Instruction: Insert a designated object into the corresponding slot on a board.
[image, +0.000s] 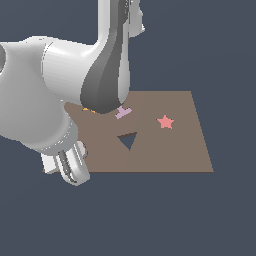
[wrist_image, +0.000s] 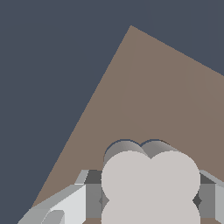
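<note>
White arm (no readable writing) bends low over the brown board (image: 170, 150), end effector (wrist_image: 151, 202) gripping the pale lobed block (wrist_image: 151, 183).

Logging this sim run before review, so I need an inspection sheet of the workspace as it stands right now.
Surface: brown board, flat, on a plain dark ground.
Job's things: pale grey cloud-shaped block sits between the fingers, above the board; cloud-shaped slot partly visible right beneath it.
Clutter: red star, lilac T-shaped piece partly behind the arm, dark triangular cut-out.
Grippers: gripper shut on the block.
Cables: nothing seen.
Surroundings: nothing seen.
</note>
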